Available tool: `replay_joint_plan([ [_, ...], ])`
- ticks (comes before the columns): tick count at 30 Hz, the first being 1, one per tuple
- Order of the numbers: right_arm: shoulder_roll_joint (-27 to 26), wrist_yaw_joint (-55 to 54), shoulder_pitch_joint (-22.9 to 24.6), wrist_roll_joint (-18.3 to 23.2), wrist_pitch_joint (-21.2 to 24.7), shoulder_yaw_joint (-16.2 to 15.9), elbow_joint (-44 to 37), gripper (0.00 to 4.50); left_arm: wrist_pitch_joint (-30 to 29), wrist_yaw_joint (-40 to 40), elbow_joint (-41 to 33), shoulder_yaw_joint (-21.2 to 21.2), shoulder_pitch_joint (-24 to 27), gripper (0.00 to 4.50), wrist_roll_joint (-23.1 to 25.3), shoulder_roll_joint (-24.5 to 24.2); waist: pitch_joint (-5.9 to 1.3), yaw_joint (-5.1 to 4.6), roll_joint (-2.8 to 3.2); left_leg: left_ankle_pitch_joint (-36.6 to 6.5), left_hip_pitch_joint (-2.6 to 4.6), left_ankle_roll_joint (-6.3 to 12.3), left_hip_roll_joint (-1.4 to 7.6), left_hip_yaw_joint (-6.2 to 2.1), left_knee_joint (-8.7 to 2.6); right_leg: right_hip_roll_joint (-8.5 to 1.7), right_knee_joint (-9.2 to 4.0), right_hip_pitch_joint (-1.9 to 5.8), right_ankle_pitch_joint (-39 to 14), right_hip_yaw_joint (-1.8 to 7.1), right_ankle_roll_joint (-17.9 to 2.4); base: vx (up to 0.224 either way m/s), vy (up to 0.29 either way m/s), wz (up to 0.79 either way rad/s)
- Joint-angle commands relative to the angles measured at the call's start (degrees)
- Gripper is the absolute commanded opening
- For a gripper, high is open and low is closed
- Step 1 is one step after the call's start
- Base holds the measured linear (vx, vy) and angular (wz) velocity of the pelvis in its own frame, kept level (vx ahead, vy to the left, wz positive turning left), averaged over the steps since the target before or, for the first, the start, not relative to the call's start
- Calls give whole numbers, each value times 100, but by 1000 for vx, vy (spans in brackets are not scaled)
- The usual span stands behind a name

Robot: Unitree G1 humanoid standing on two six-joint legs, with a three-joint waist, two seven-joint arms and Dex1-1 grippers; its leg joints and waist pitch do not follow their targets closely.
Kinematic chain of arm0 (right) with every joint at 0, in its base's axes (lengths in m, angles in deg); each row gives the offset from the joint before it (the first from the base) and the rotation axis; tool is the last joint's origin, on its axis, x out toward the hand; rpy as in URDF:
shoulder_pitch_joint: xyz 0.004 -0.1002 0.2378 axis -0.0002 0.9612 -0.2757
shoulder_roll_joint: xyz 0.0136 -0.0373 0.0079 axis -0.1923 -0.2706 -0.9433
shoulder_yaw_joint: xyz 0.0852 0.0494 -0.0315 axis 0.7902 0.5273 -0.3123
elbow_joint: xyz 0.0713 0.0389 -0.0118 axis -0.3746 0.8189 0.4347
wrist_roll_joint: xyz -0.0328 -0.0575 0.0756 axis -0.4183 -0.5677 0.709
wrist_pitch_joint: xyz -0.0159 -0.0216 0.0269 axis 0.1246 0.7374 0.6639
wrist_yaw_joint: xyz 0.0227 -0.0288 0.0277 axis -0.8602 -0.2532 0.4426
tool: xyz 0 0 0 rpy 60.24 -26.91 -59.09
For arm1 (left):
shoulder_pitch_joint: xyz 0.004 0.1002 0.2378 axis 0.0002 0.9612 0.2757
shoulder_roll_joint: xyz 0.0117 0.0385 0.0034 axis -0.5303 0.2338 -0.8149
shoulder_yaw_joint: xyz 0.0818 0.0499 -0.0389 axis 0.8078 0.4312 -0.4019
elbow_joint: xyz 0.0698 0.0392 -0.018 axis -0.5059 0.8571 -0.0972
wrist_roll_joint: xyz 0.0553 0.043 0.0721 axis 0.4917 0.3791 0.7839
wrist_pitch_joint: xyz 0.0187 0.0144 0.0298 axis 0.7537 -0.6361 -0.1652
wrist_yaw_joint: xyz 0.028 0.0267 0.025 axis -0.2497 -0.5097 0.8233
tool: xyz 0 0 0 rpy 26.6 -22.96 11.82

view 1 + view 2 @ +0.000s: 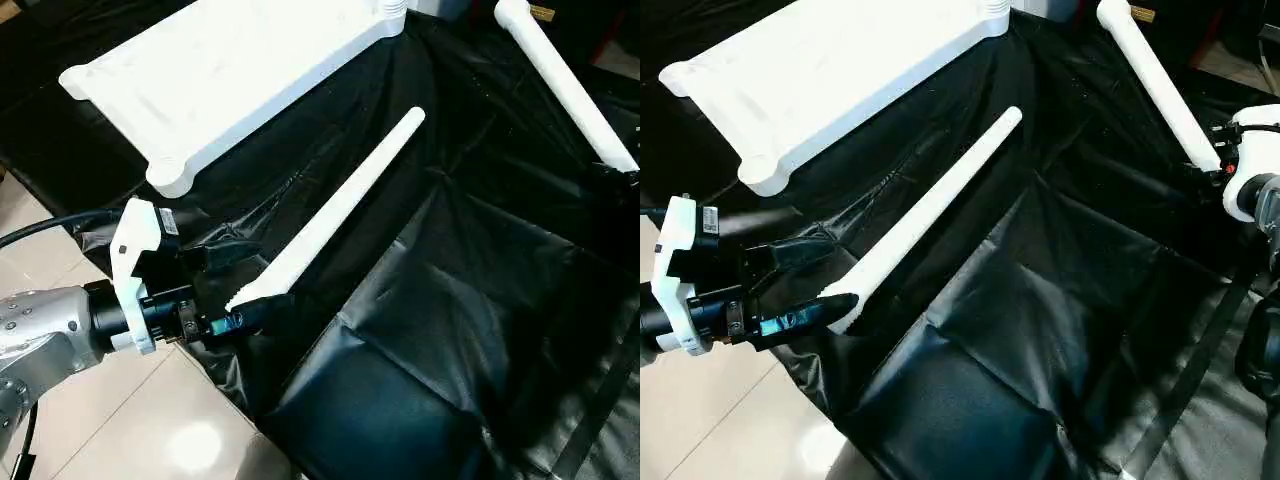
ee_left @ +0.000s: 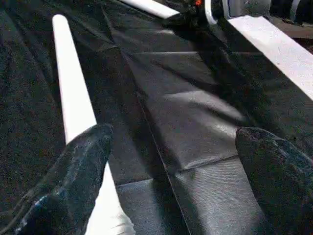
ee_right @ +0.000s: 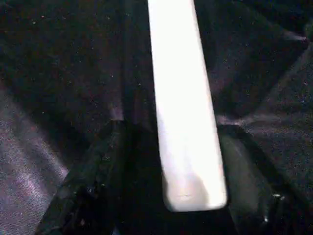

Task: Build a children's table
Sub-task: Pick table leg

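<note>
Head camera, left eye: you have the white table top [image 1: 235, 70] lying flat on the black sheet [image 1: 450, 330] at the far left, one rounded corner toward you; a white tapered leg [image 1: 330, 215] lies diagonally in the middle, its wide end at your left gripper [image 1: 235, 290], whose black fingers stand spread to either side of that end, nothing clamped. A second leg [image 1: 565, 85] runs along the far right. Head camera, right eye: the same layout, with your right gripper [image 1: 1210, 165] at the near end of the second leg. Left wrist: one fingertip [image 2: 85, 147] overlaps the middle leg where it runs away across the sheet, the other finger stands well apart, so the left hand is released. Right wrist: the second leg's end sits between the two fingers [image 3: 98, 161] with a dark gap showing on the left side only; the jaws bracket it, yet a firm grip is not shown, so you cannot tell whether it is held. Handling, judged: the legs look like light, stiff, hollow plastic with a smooth, likely slippery skin; their length will lever against a hold at the very end, so take each a little inboard of its wide end, square across the tube. The top looks rigid and light but broad; take it by an edge.
</note>
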Motion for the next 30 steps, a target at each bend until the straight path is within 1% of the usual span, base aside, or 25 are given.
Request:
replay_joint_plan([
  [1,60,-48,65,-33,155,-26,136,236,34,-6,-50,22,47,450,36,-77,-567,-4,-211,34,171,1292,555,-256,-335,-568,-346,417,-481,367,-1998,0,0,0],
  [2,63,-54,64,-34,155,-24,135,236,41,-10,-44,23,47,450,42,-75,-571,-3,-212,44,171,1294,554,-254,-334,-567,-345,417,-476,366,-1998,0,0,0],
  [4,66,-61,65,-33,157,-20,135,213,64,-16,-34,20,50,450,60,-68,-580,-4,-216,69,168,1303,552,-253,-329,-564,-341,419,-462,365,-1997,0,0,0],
  [5,68,-65,67,-33,158,-19,135,204,80,-19,-26,18,52,450,72,-62,-587,-5,-229,82,168,1320,551,-251,-328,-567,-341,422,-457,366,-1995,0,0,0],
  [7,73,-76,77,-41,157,-36,132,201,95,-42,9,3,50,450,82,-65,-594,-2,-224,121,166,1336,550,-252,-322,-567,-336,418,-446,362,-1986,0,0,0],
  [9,76,-91,84,-36,155,-23,132,164,112,-47,14,-9,60,450,93,-61,-611,-5,-243,139,169,1344,551,-248,-319,-564,-335,421,-427,361,-1992,0,0,0],
  [10,79,-105,87,-39,150,-22,132,164,125,-48,13,-13,66,450,101,-58,-616,-1,-233,162,170,1351,552,-249,-316,-558,-329,415,-405,358,-1995,0,0,0],
  [11,82,-122,92,-37,144,-16,132,160,141,-40,12,-18,70,450,115,-50,-622,-4,-247,164,173,1356,552,-247,-317,-553,-329,413,-398,356,-1998,0,0,0],
  [12,83,-129,94,-34,141,-11,132,158,148,-33,12,-19,71,450,121,-45,-621,-2,-245,161,170,1356,552,-246,-314,-560,-328,414,-406,359,-1999,0,0,0],
  [13,86,-138,99,-29,134,-3,131,137,168,-19,9,-18,75,450,146,-37,-634,-2,-256,182,167,1368,547,-243,-308,-563,-325,419,-399,360,-1996,0,0,0],
  [15,89,-134,102,-4,126,25,130,130,182,-10,8,-16,81,450,159,-26,-637,-3,-253,184,167,1375,548,-239,-304,-561,-328,414,-404,360,-1996,0,0,0],
  [16,94,-132,106,1,118,31,129,125,195,0,10,-10,83,450,174,-14,-649,-6,-273,187,164,1382,548,-235,-301,-562,-326,423,-408,361,-1996,0,0,0],
  [17,98,-124,109,7,104,38,127,125,208,9,11,-3,84,450,186,-2,-654,-4,-270,192,171,1380,548,-234,-300,-558,-325,416,-416,358,-1989,0,0,0],
  [18,102,-116,113,13,90,44,124,124,220,16,12,7,83,450,199,9,-653,-10,-284,180,164,1385,545,-231,-300,-555,-328,418,-432,358,-1983,0,0,0],
  [20,116,-110,118,30,65,61,118,122,268,33,16,20,87,450,236,43,-660,-7,-278,192,160,1381,542,-229,-294,-562,-327,422,-444,357,-1969,0,0,0],
  [21,125,-96,120,39,57,68,114,122,289,41,16,35,91,450,247,54,-668,-16,-301,206,160,1391,545,-225,-296,-556,-324,422,-434,356,-1963,0,0,0],
  [22,137,-79,120,42,27,69,107,121,318,46,17,45,98,450,264,66,-674,-15,-297,226,161,1403,543,-222,-291,-553,-321,418,-419,354,-1956,0,0,0],
  [23,164,-64,103,123,-11,148,96,121,359,72,18,64,104,450,274,105,-683,-20,-308,258,160,1427,541,-221,-287,-548,-314,419,-402,352,-1952,0,0,0],
  [24,179,-72,87,184,-36,211,90,121,377,96,18,79,97,450,285,134,-696,-34,-352,307,154,1463,539,-213,-282,-550,-309,425,-360,354,-1943,0,0,0],
  [25,187,-79,78,219,-49,248,88,121,385,108,18,89,92,450,295,152,-698,-30,-341,335,154,1479,542,-217,-279,-553,-299,425,-336,354,-1942,0,0,0],
  [26,205,-82,60,303,-112,338,77,121,408,133,24,110,84,450,322,188,-702,-52,-379,367,149,1520,537,-201,-272,-546,-303,420,-302,354,-1941,0,0,0],
  [27,205,-82,60,303,-112,338,77,121,408,133,24,110,84,450,322,188,-703,-42,-363,380,145,1529,539,-212,-271,-549,-291,423,-312,350,-1938,0,0,0],
  [28,220,-50,41,392,-216,429,60,121,458,155,37,124,86,450,366,234,-705,-49,-357,390,148,1549,537,-204,-263,-542,-294,412,-318,347,-1925,0,0,0],
  [29,233,-3,19,513,-333,551,40,121,509,190,49,153,88,450,411,304,-701,-61,-388,374,144,1568,541,-204,-264,-543,-292,410,-355,346,-1915,0,0,0],
  [30,232,35,2,592,-378,627,28,121,534,207,52,178,96,450,437,340,-700,-69,-400,349,145,1570,539,-199,-263,-545,-304,410,-393,346,-1903,0,0,0],
])
